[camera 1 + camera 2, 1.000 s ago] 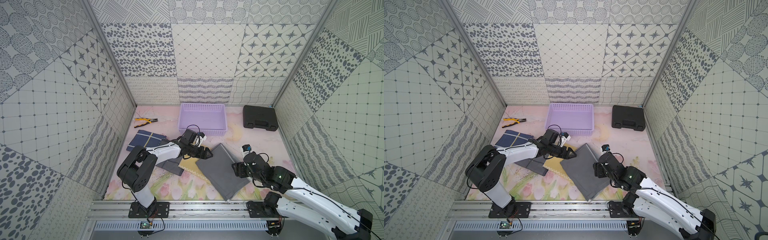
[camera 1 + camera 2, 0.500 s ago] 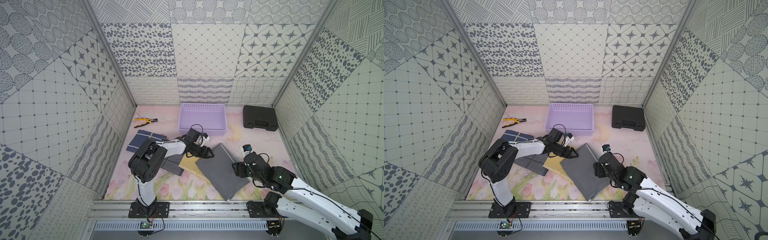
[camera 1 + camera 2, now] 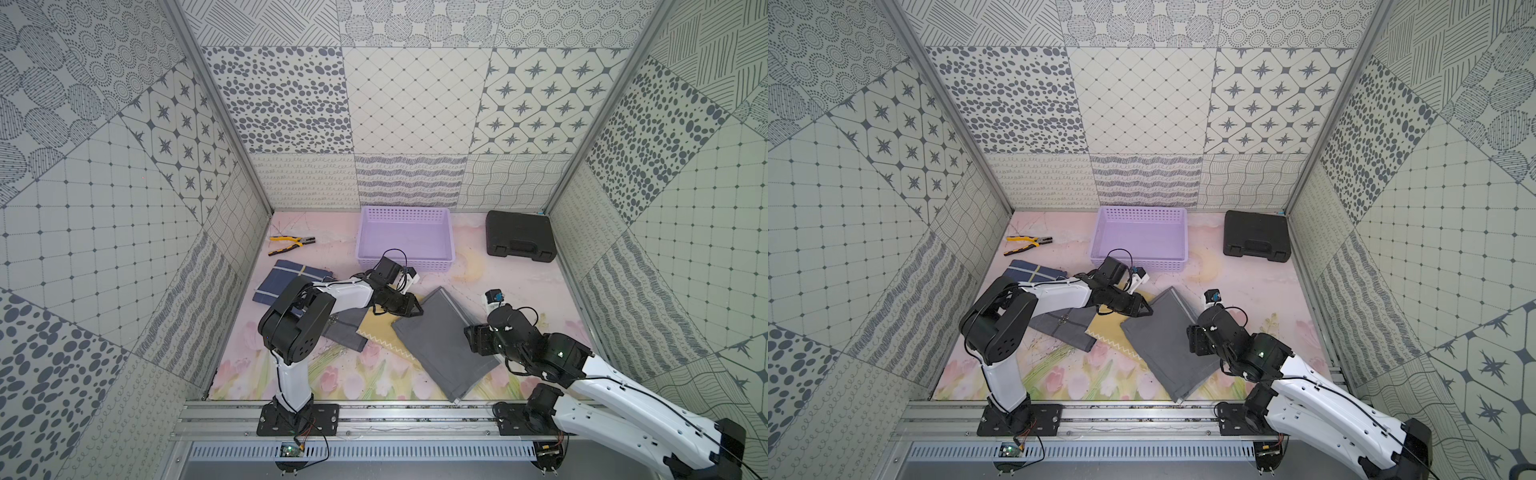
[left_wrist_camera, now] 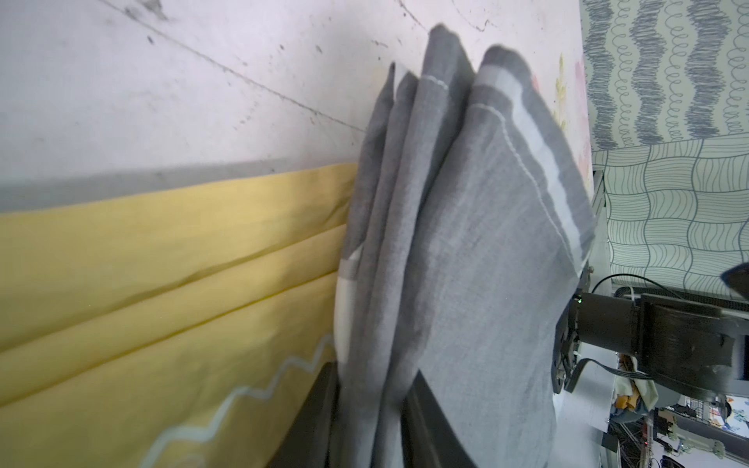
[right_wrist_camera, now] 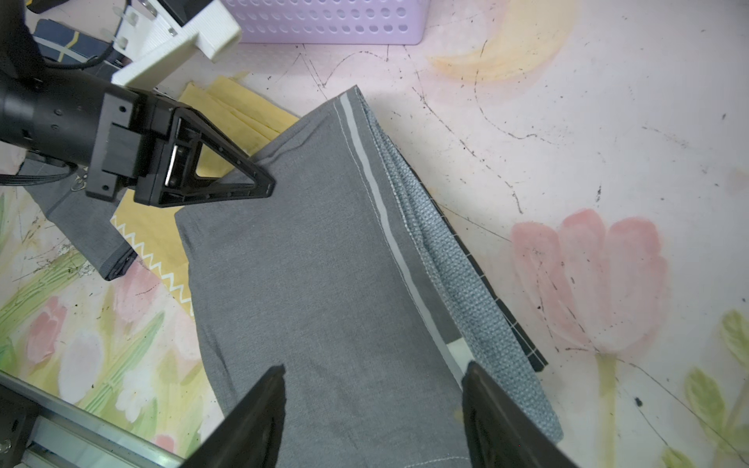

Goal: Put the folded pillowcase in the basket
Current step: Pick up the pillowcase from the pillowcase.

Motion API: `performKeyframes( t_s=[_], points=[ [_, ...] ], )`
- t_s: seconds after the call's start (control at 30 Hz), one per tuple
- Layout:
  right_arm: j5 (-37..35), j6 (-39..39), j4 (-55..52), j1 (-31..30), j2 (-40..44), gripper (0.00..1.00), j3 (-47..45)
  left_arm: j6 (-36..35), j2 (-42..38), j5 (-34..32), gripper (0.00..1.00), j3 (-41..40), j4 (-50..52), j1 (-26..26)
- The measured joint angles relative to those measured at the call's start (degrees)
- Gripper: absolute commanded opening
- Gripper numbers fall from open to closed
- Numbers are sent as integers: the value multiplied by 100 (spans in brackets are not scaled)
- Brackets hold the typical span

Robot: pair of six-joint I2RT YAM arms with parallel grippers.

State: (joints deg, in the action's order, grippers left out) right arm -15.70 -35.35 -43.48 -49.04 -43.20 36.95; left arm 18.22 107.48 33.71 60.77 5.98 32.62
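Near the middle of the table [image 3: 523, 291], a little right of centre, I see the pillowcase [image 3: 446, 338]: a folded grey rectangle lying askew, one corner almost at the near edge. It lies outside the basket [image 3: 450, 237], which stands at the middle of the far edge, only a small gap from it.

At the pillowcase's far left side, the left gripper [image 3: 417, 311] sits low with its jaws pinching the layered folds. In the left wrist view the cloth is bunched and raised between the two black fingers [image 4: 316, 409].

Over the pillowcase's near right side, the right gripper [image 5: 373, 370] has its jaws partly open. One finger [image 5: 259, 405] is above the grey face and the other is at the pale-striped hem. Whether the tips touch the cloth I cannot tell.

Beneath the pillowcase's left part a yellow cloth [image 3: 374, 328] with a white zigzag line shows. A second grey cloth [image 3: 347, 332] lies against that one's left side. A navy cloth [image 3: 282, 278] lies by the left edge, partly under the left arm.

Pliers [image 3: 291, 244] with yellow handles rest toward the far left corner. A black case [image 3: 519, 241] sits in the far right corner.
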Motion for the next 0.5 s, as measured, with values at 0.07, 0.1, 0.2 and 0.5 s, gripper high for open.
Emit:
performKeyframes(
  t_s=[0.07, 0.1, 0.2, 0.5],
  points=[
    [0, -7, 0, 0, 0, 71, 0, 4, -76, -13, 13, -33, 7, 0],
    [0, -9, 0, 0, 0, 71, 0, 11, -120, -20, 8, -52, 11, 0],
    [-4, -22, -2, 0, 0, 71, -2, -15, -258, -44, 0, -96, 24, 13],
    [-46, -72, -37, 0, 11, 71, -35, 83, -973, -201, 0, -254, 116, 251]
  ],
)
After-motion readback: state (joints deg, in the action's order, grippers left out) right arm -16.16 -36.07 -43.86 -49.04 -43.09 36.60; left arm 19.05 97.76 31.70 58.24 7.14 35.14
